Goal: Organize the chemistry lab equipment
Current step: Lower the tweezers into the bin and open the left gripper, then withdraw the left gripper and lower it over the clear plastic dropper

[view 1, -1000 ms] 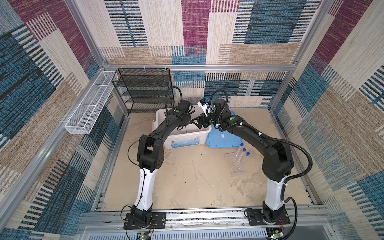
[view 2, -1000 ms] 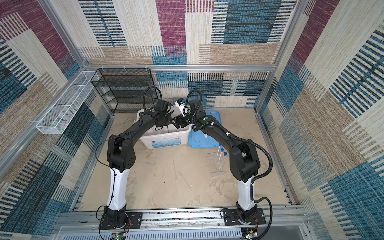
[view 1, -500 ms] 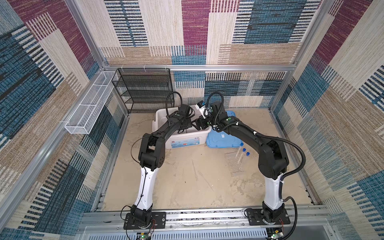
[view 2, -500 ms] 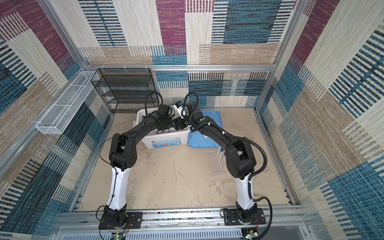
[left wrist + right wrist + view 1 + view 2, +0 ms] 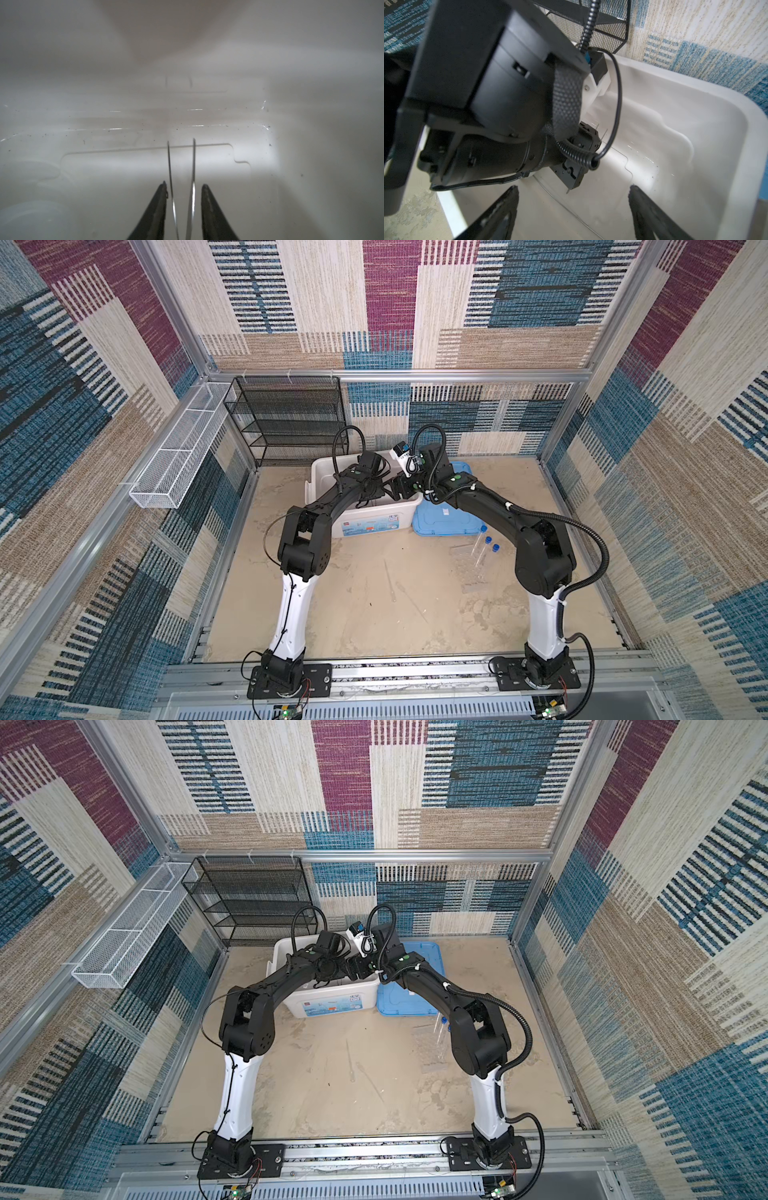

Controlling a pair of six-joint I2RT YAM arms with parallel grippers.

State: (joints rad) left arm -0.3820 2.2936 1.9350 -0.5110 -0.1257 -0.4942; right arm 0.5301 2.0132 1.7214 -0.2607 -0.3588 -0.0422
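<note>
Both arms have leaned further over the white box (image 5: 365, 526) than a second ago, and the left hand (image 5: 184, 185) has gone down inside it and let its fingers part. Next to the box, on the right hand's side, the blue lid (image 5: 446, 518) lies flat on the table (image 5: 353, 614). Over the box's open top, the right hand (image 5: 573, 193) is spread wide with nothing in it, just beside the left arm's wrist (image 5: 488, 83) and its looped cable (image 5: 617, 104). Between the left hand's loosened fingers stand the tweezers (image 5: 192, 166), legs apart and tips toward the box floor. A gap shows at one finger, so I judge them let go. Nearer the arms' bases than the hands, the three test tubes (image 5: 482, 549) and the dropper (image 5: 388, 576) wait on the table. Trouble could come if the left hand lifts crookedly and a finger hooks a tweezer leg, dragging it back out. The right hand could also close in and snag that cable.
</note>
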